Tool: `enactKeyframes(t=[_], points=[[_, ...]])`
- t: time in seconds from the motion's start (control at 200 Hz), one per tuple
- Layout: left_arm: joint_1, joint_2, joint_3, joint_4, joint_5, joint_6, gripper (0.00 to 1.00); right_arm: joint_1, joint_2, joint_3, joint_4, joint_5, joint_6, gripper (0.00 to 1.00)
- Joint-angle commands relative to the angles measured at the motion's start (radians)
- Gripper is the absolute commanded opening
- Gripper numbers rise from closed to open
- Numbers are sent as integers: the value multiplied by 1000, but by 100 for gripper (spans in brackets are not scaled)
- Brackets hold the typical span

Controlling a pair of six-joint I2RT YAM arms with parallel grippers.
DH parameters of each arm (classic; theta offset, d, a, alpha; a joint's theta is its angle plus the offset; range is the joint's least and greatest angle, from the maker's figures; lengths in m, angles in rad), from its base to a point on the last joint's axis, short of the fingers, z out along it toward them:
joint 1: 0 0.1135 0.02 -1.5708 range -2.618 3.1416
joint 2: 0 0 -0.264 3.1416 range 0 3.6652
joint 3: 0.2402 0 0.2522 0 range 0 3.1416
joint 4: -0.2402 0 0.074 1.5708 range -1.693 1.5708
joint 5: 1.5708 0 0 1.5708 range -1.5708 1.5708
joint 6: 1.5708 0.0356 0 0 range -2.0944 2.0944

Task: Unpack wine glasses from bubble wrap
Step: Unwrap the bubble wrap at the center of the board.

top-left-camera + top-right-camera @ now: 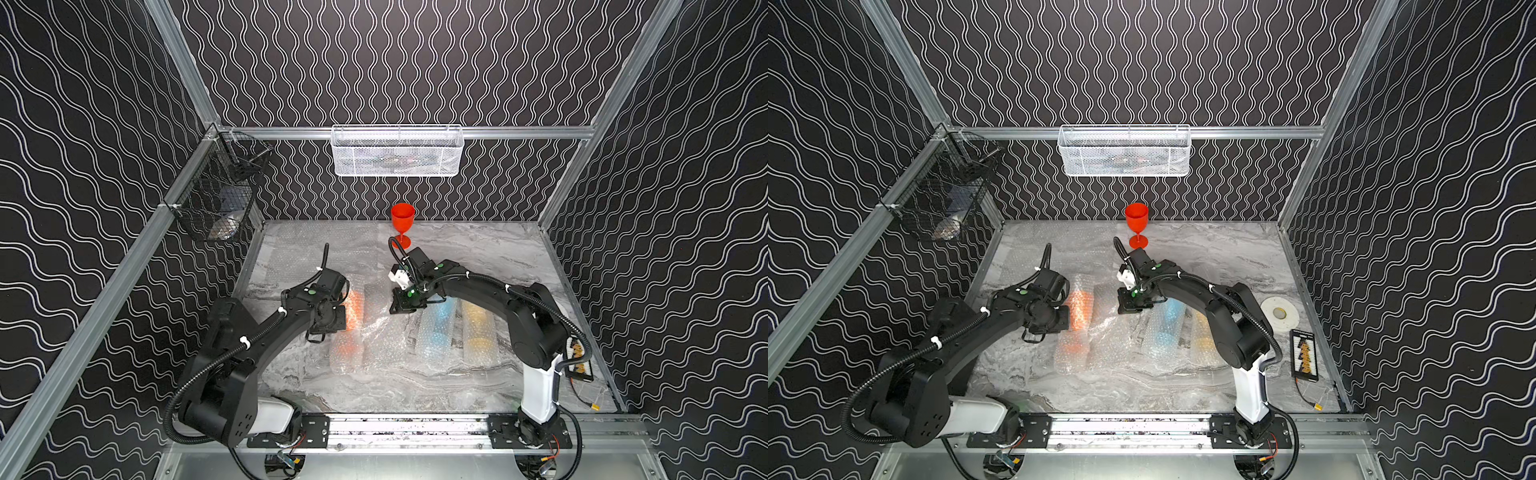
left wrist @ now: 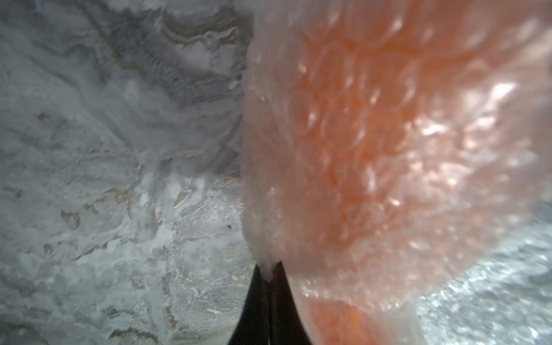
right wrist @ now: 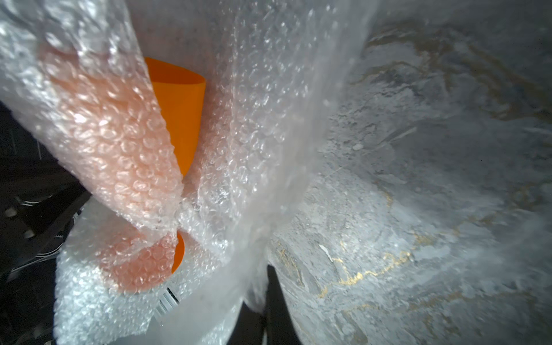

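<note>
Grey marbled worktop carried the orange goblet near its middle; my left claw and right claw each clamped opposite edges of its bubble wrap, presumably to spread it open.

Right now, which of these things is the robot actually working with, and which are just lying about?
Part of the job: red goblet, unwrapped and upright; orange goblet, partly unwrapped; blue goblet and yellow goblet, wrapped; bubble wrap.

Lying about: white mesh basket; black wire basket; white disc; small black device.
</note>
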Motion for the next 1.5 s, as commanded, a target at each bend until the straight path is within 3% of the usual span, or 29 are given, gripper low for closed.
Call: enactKeyframes(t=[0.0, 0.325, 0.47, 0.746, 0.881, 0.981, 1.086, 1.356, 1.496], points=[[25, 24, -9, -63, -87, -69, 0, 16, 9, 15, 32, -25, 18, 4], [115, 38, -2, -65, -89, -70, 0, 75, 36, 58, 53, -31, 43, 5], [158, 29, 14, -65, -52, -43, 20, 75, 34, 55, 40, -16, 30, 5], [197, -23, 102, -94, -50, 24, 30, 75, 28, 33, 45, -22, 36, 5], [197, -65, 153, -69, 86, 43, 33, 75, 15, 20, 62, -25, 55, 5], [195, -81, 165, -5, 286, 24, 32, 77, 7, 6, 71, -33, 64, 5], [154, -63, 179, 36, 402, -24, 30, 77, 6, 4, 67, -27, 61, 5], [-99, 24, 206, 88, 384, -113, 29, 77, -3, -2, 64, -4, 63, 5], [-124, 76, 164, 87, 333, -114, 28, 75, -10, -12, 67, -2, 65, 5]])
